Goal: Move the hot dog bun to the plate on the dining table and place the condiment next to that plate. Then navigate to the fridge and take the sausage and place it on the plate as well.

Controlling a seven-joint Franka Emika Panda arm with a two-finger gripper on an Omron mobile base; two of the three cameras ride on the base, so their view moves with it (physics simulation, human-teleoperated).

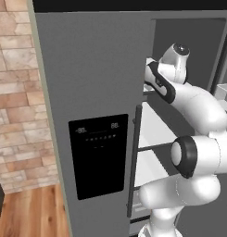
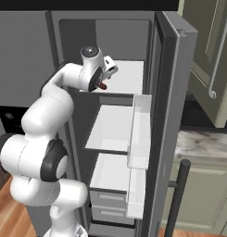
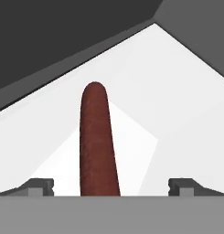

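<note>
The arm is reaching into the open fridge [image 2: 173,92] at its top white shelf [image 2: 126,76], where the sausage [image 3: 98,141] is lying, presumably so the pincer can take it lengthwise between its tips. In the hand view the sausage is running from 6 o'clock up toward 12, centred between the two fingertips [image 3: 39,186], which are sitting at roughly 8 and 4 o'clock. The gripper [image 3: 111,187] is standing wide apart, clamped on nothing, and neither tip is touching the sausage. In the right base view the sausage's dark red end [image 2: 103,86] is poking out just under the hand, though it is too small there to judge contact.
</note>
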